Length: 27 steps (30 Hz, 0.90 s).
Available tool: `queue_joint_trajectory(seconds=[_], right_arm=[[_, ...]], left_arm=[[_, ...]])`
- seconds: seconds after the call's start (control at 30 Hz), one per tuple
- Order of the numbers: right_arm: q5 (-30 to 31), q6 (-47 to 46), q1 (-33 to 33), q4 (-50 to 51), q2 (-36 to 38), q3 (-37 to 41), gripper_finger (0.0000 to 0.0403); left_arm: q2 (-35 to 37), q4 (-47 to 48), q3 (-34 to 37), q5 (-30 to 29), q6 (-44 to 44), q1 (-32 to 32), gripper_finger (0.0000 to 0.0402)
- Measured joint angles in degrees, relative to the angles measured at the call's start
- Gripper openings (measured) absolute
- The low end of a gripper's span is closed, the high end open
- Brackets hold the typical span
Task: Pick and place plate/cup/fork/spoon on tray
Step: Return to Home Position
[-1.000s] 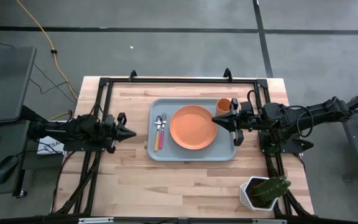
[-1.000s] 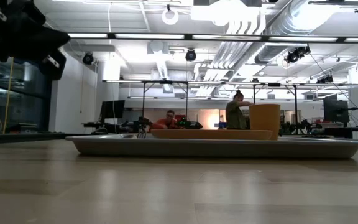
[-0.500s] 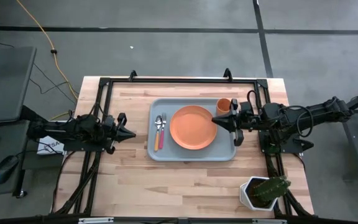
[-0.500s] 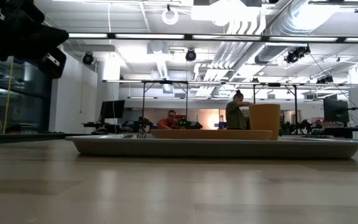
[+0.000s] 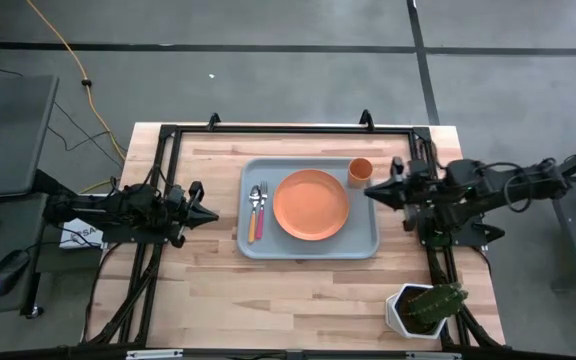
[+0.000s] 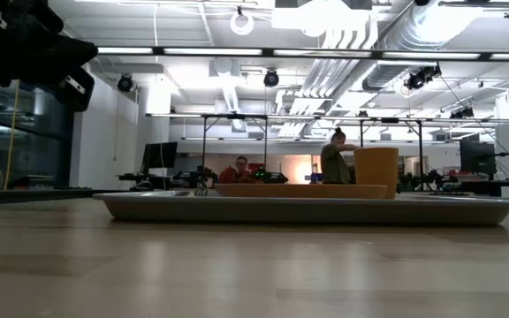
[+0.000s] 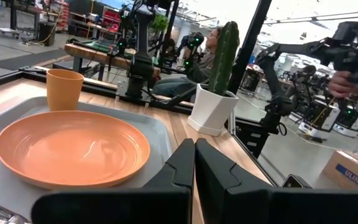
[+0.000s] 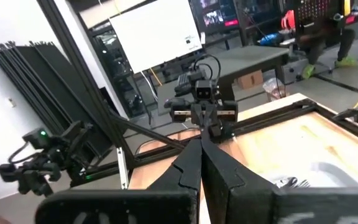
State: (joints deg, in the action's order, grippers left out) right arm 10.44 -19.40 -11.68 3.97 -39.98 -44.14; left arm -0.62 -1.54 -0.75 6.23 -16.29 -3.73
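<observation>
The grey-blue tray (image 5: pixel 308 248) lies in the middle of the table. On it rest the orange plate (image 5: pixel 311 204) at its centre, the small orange cup (image 5: pixel 360 170) upright at its far right corner, and the pink-handled fork (image 5: pixel 252 222) and orange-handled spoon (image 5: pixel 260 218) side by side at its left end. My left gripper (image 5: pixel 214 213) is shut and empty, left of the tray. My right gripper (image 5: pixel 369 192) is shut and empty, above the tray's right rim, near the cup. The plate (image 7: pixel 73 147) and the cup (image 7: pixel 64 89) also show in the left wrist view.
A white pot with a green cactus (image 5: pixel 426 308) stands at the table's near right corner. A black frame (image 5: pixel 288 130) runs round the table's edges. Bare wood lies in front of the tray. People show in the room beyond the table in the low view (image 6: pixel 334 163).
My right gripper has drawn back toward the table's right edge, away from the plate and off the tray's inside. The cup, plate, fork and spoon have stayed where they were.
</observation>
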Motion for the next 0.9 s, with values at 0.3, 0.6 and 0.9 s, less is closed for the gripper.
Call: queue_joint_trajectory(seconds=[0.3,0.6,0.9], right_arm=[[-0.42,2.91,0.0,8.27,11.69,0.0,0.0],[-0.49,2.93,0.0,12.09,20.23,0.0,0.0],[-3.56,3.37,0.0,15.52,21.77,-0.01,0.0]], left_arm=[[0.0,0.0,0.0,0.0,0.0,0.0,0.0],[0.0,0.0,-0.02,0.01,-0.01,0.0,0.0],[0.0,0.0,-0.02,0.01,0.0,0.0,0.0]])
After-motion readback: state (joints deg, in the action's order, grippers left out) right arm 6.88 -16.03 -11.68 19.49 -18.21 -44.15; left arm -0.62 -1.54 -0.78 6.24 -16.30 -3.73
